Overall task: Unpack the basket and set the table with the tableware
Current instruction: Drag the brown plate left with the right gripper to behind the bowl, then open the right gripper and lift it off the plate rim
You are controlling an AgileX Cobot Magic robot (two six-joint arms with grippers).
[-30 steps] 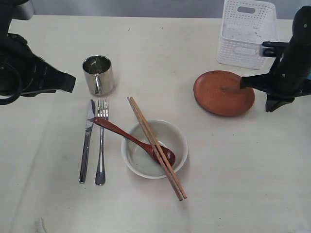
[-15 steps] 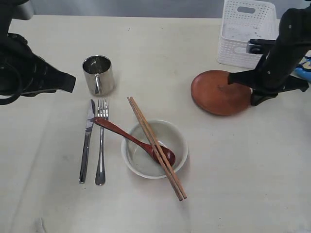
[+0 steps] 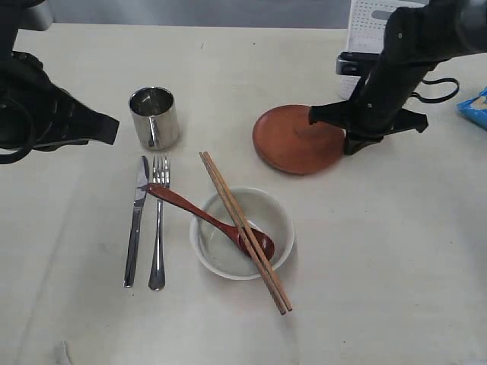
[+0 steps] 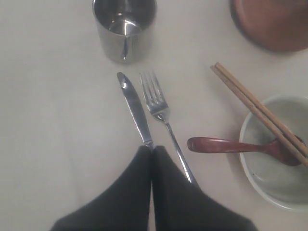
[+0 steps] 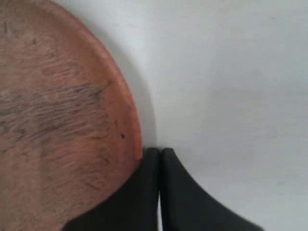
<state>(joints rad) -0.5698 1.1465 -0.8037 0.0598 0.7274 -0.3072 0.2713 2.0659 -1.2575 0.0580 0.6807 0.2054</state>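
Note:
The brown plate (image 3: 293, 141) lies flat on the table (image 3: 380, 251), left of the basket (image 3: 367, 17). My right gripper (image 3: 351, 144) is shut and empty, its tips (image 5: 160, 151) touching the plate's (image 5: 57, 120) right edge. The cream bowl (image 3: 280, 217) holds the wooden spoon (image 3: 205, 219), with the two chopsticks (image 3: 221, 186) across its rim. Knife (image 3: 135, 220) and fork (image 3: 159, 220) lie side by side, and the steel mug (image 3: 154, 116) stands behind them. My left gripper (image 3: 106, 129) hangs shut and empty, above the knife (image 4: 134, 106) in the left wrist view.
My right arm hides most of the white basket at the back right. A blue snack bag (image 3: 473, 106) lies at the right edge. Bare tabletop stretches along the front and the right of the bowl.
My right gripper has swept left with the plate sliding ahead of it, away from the basket toward the table's middle. The blue bag has come into view. The left arm has stayed still.

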